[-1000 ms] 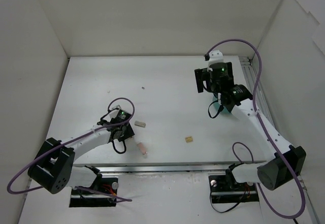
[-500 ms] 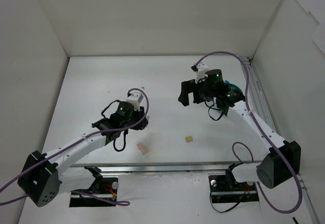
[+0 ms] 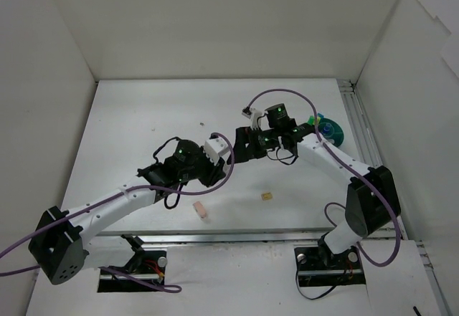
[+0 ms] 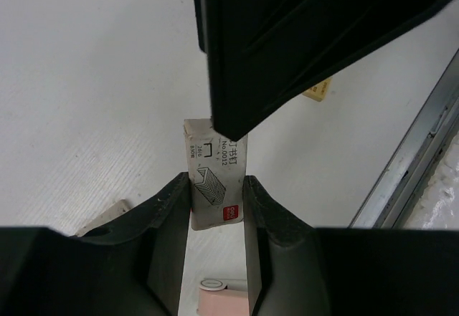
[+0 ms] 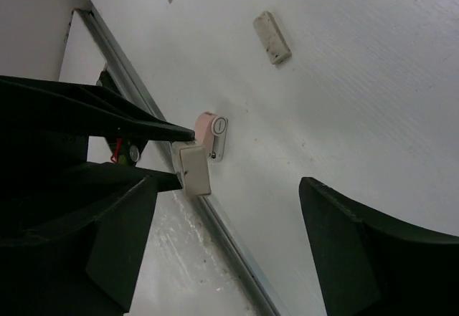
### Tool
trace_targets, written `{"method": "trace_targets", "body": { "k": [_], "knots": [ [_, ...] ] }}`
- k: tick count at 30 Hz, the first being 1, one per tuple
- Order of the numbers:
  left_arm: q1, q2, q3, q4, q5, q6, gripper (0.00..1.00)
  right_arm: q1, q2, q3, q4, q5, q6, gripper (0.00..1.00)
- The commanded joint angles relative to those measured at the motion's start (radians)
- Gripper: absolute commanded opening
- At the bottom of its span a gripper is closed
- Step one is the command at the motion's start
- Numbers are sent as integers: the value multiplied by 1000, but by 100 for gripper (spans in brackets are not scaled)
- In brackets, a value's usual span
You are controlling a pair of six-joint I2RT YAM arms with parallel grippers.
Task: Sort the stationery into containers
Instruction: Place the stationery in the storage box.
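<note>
The left gripper [image 4: 216, 185] pinches a small white staple box [image 4: 214, 155] by its lower end, apparently lifted off the table [image 3: 143, 126] near its middle. The right gripper [image 5: 228, 181] faces the box with jaws spread; no contact is visible. If the left jaws release before the right jaws clamp, the box falls. A misaligned closure would strike the left fingers [image 4: 172, 223]. A pink stapler [image 3: 201, 210] and a tan cube [image 3: 267, 196] lie on the table. The teal tub [image 3: 340, 135] stands well to the right.

A robotics lab cell: left arm [image 3: 115, 203], right arm [image 3: 333, 157], a table [image 3: 129, 115] boxed by white walls [image 3: 215, 22].
</note>
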Motion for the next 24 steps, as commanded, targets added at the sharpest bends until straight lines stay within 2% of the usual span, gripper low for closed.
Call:
{"method": "trace_targets", "body": {
  "k": [1, 3, 5, 6, 10, 12, 17, 19, 24],
  "knots": [
    [-17, -14, 68, 69, 10, 60, 0, 9, 23, 52, 57, -85, 57, 73],
    [-17, -14, 69, 69, 7, 60, 0, 24, 31, 51, 65, -88, 61, 66],
    [-17, -11, 72, 97, 5, 96, 0, 32, 40, 52, 78, -93, 68, 55],
    [-17, -11, 74, 98, 7, 98, 0, 38, 41, 52, 89, -94, 71, 45],
    [-26, -9, 74, 111, 14, 104, 0, 47, 41, 38, 144, -126, 101, 26],
    [-26, -11, 76, 114, -2, 104, 0, 49, 43, 34, 154, -157, 112, 23],
    [-26, -20, 69, 152, -12, 101, 0, 52, 40, 26, 153, -194, 114, 24],
    [-26, -27, 65, 169, -27, 97, 0, 56, 37, 23, 153, -191, 114, 21],
    [-26, -41, 57, 206, -35, 100, 0, 55, 26, 20, 152, -188, 104, 20]
  ]
}}
